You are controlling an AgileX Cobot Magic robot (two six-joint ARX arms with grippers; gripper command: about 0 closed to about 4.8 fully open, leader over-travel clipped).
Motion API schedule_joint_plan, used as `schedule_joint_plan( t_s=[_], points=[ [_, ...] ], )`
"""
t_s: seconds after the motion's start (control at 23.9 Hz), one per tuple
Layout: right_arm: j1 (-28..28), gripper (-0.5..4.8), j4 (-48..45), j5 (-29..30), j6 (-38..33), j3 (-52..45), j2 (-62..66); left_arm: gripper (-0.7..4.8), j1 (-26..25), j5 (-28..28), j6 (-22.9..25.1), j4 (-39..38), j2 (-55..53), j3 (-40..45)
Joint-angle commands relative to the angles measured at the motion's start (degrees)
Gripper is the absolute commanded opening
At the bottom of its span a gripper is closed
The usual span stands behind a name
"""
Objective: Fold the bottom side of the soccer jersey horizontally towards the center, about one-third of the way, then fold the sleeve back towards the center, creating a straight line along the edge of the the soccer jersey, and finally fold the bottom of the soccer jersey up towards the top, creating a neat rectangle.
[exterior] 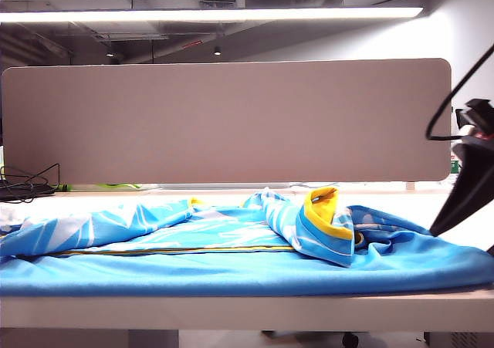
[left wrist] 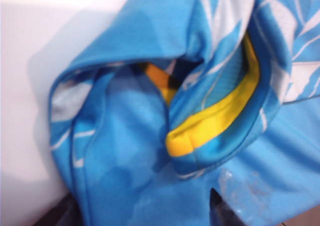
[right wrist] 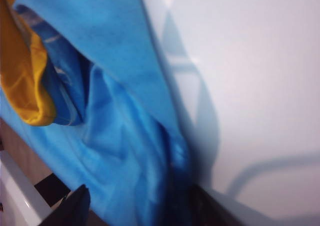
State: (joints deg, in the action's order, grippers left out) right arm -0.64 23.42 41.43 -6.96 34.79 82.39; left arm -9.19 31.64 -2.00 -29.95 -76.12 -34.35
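Exterior view: the jersey (exterior: 231, 248) lies spread across the white table (exterior: 247, 309), its near edge already turned over so that the plain blue reverse forms a long band along the table's front, with a yellow stripe running beside it; toward the right a sleeve or collar part with yellow trim (exterior: 324, 209) stands up in a loose heap. A dark arm (exterior: 463, 186) enters at the right edge; only the left tool can't be made out here. Left wrist view: the left tool (left wrist: 145, 211) hangs close over the bunched cloth near the yellow trim (left wrist: 215, 121), its two dark fingertips well apart with fabric lying between and beneath them, so it reads as open and nothing is pinched. Right wrist view: the right tool (right wrist: 135, 206) sits at the jersey's edge where it meets bare table (right wrist: 250, 85), fingertips likewise spread wide on either side of a blue fold, open and not yet closed on it. Handling, as a judgement: the fabric looks thin, light and limp, with a sheen that suggests it slides easily over itself and the table; it will drape and wrinkle rather than hold a crease. Grasps are best taken at hemmed or trimmed edges, pinching one layer on both sides of the heap and lifting together.
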Motion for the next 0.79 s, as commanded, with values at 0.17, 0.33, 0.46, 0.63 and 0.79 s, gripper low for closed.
schedule_joint_plan(
  t_s=[0.17,0.33,0.46,0.63,0.79],
  points=[
    [6.0,2.75,-4.0,-3.3,-4.8,-0.4,1.5,3.30,2.6,-1.9,-0.4,0.7,-2.1,2.4],
    [8.3,1.67,-5.8,-4.4,-6.1,-0.4,1.5,1.01,4.3,-1.6,-2.7,2.8,-2.1,2.4],
    [8.4,0.70,-7.7,-4.2,-6.6,-0.4,1.5,-0.07,4.9,2.6,-3.3,6.7,-2.1,2.4],
    [8.3,-0.08,-9.7,-3.1,-8.1,0.2,0.7,-0.06,4.7,5.9,-9.2,12.3,-2.0,1.8],
    [8.3,-0.08,-7.7,-1.2,-9.6,0.2,-5.5,-0.06,4.8,9.9,-9.6,8.3,1.0,-0.2]
  ],
)
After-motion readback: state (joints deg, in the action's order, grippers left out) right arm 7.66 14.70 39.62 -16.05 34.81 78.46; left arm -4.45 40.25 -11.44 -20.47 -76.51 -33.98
